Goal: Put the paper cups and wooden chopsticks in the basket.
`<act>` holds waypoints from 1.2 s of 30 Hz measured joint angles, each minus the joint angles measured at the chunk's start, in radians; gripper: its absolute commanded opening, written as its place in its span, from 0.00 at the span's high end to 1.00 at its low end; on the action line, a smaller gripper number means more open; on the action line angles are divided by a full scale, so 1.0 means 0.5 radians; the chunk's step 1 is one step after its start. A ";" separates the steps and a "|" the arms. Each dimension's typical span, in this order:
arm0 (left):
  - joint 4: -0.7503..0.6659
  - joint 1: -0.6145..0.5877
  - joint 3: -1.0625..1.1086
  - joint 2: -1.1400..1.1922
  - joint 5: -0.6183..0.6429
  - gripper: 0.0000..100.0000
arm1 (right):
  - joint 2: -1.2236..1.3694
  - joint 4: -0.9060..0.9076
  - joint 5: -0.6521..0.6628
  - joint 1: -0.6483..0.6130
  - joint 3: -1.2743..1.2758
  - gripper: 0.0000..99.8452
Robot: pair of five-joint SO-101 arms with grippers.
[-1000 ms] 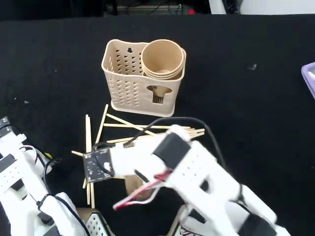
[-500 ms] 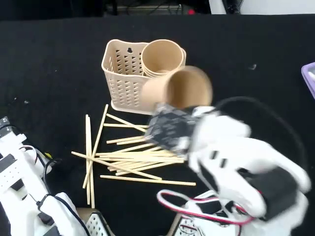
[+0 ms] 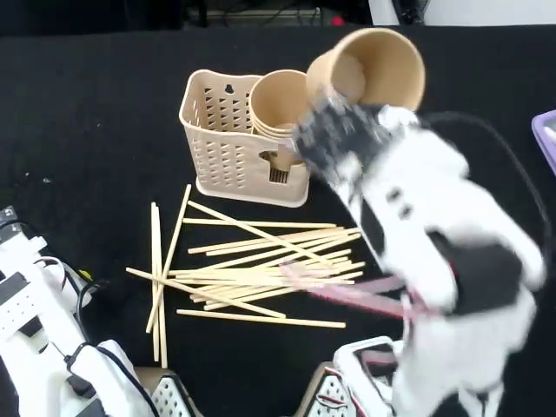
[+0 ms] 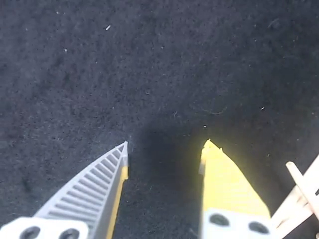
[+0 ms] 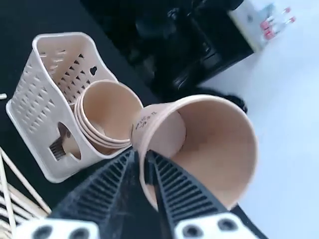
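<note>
Right end effector [image 5: 143,159] pinches wall of tilted paper cup [image 3: 375,65] near basket [image 3: 215,139]; turn upright, centre over stacked cups [image 3: 280,100], release. Left end effector [image 4: 164,154] spread, empty.

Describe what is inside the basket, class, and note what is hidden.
A nested stack of paper cups stands upright in one compartment of the basket. The stack covers whatever lies beneath it, and the walls hide the other compartment's floor.
</note>
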 measured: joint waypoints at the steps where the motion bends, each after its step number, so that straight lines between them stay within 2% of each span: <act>1: 0.000 0.000 0.000 0.000 0.000 0.77 | 0.080 0.003 0.003 0.003 -0.064 0.99; 10: 0.000 0.000 0.000 0.000 0.000 0.77 | 0.755 0.334 0.003 0.000 -0.957 0.99; 16: -0.101 0.000 0.068 0.000 0.000 0.77 | 1.111 0.528 0.000 -0.132 -1.458 0.99; 29: -0.120 0.000 0.068 0.000 0.000 0.77 | 1.280 0.531 -0.040 -0.150 -1.445 0.99; 36: -0.120 0.000 0.068 0.000 0.000 0.77 | 1.283 0.531 0.049 -0.153 -1.283 0.99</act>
